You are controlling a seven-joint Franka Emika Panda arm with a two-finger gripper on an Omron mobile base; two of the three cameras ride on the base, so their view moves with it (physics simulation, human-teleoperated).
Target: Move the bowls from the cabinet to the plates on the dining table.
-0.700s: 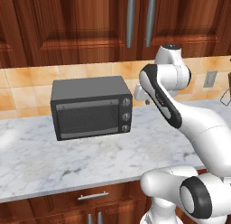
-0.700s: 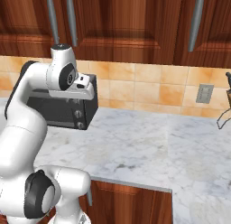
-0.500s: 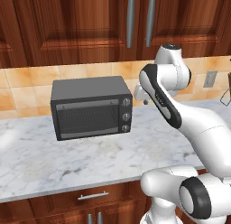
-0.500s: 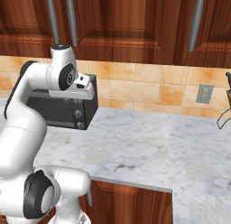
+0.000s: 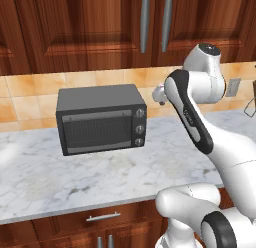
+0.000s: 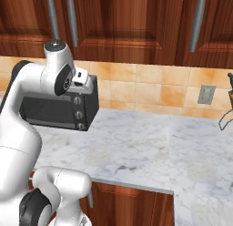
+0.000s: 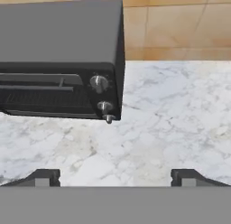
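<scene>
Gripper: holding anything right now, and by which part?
Nothing held. The gripper is open, its fingers wide apart over bare marble counter, beside the toaster oven.

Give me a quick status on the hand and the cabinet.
Hand open, empty, above the marble counter. Cabinet doors closed, bowls not in sight. Toaster oven stands on the counter under the cabinet, left of the hand.

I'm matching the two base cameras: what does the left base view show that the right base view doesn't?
Left base view alone: the toaster oven's whole glass front and a drawer handle below the counter. Right base view alone: a wall outlet clear of the arm. Both: a dark wire rack at the right edge, the closed cabinet, the marble counter and the oven.
</scene>
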